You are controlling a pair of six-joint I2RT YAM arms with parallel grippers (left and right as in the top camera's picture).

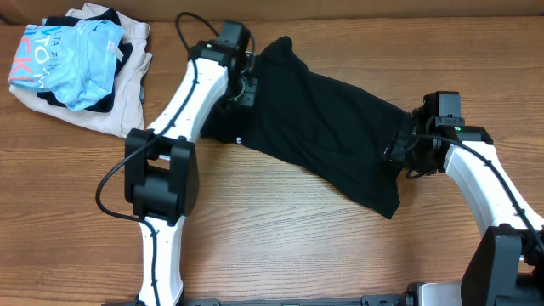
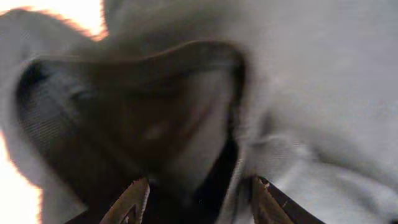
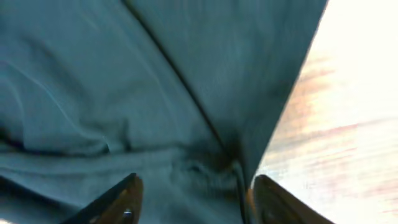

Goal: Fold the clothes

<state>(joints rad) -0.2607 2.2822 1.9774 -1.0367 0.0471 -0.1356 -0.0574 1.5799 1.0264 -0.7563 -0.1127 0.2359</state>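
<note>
**Black garment lying slantwise between 2 grippers**

Overhead: the black garment (image 1: 323,119) lies on the wooden table (image 1: 297,246), a little far of the middle. Its long axis runs on a slant, from a far-left end to a near-right end that tapers to a corner. It is plain, soft and matte, broad in the middle, with shallow creases along its length. A small white tag (image 1: 239,140) shows at its near-left edge. The left gripper (image 1: 248,81) sits at the far-left end and the right gripper (image 1: 401,151) at the near-right end, both hovering above the cloth. Neither is clamped. A light blue printed garment (image 1: 76,55) lies on a beige garment (image 1: 119,102) in the far-left corner, well apart from the black one. The table is light brown wood grain; a strip of darker wall runs along the far edge.

Left wrist: the cloth (image 2: 311,93) fills the view, washed out to grey and blurred, with a deep dark fold at centre. The left gripper (image 2: 196,186) shows 2 fingers set apart with cloth below them; it is not gripping.

Right wrist: the cloth (image 3: 124,81) looks dark teal-grey, with a seam running to a pucker between the fingers. The right gripper (image 3: 194,186) also has its fingers apart over the fabric, not holding it. Bright, blurred table (image 3: 348,124) shows at right.
</note>
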